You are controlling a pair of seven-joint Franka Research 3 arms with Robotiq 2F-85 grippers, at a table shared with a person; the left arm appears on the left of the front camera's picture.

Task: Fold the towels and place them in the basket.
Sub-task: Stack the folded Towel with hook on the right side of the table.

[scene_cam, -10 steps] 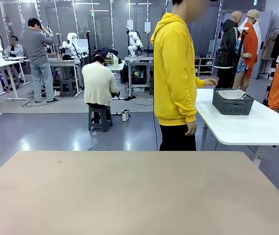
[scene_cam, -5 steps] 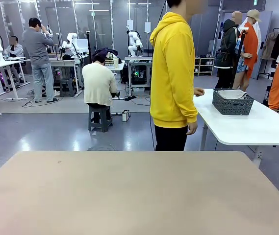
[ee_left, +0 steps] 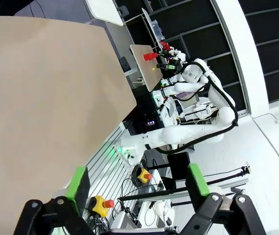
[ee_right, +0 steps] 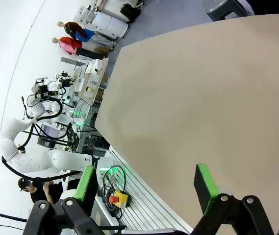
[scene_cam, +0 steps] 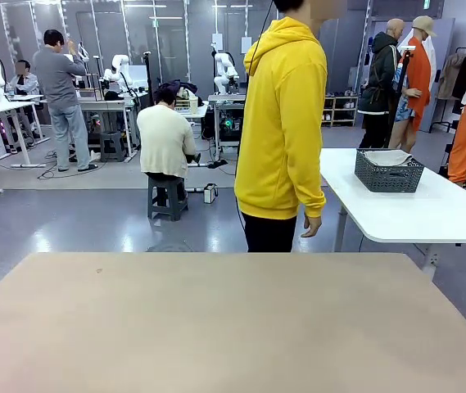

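The dark grey lattice basket stands on a white side table beyond my table, at the right. A cream towel lies folded inside it, showing just above the rim. In the left wrist view my left gripper is open, with nothing between its green pads, held off the edge of the beige table. In the right wrist view my right gripper is also open and holds nothing, hovering over the beige table's edge.
A person in a yellow hoodie stands just past the far edge of the beige table, side-on, arms hanging down. Other people and workbenches are farther back in the room.
The person has drawn the hand back from the basket and stepped to the left, away from the white table. Both grippers have stayed open.
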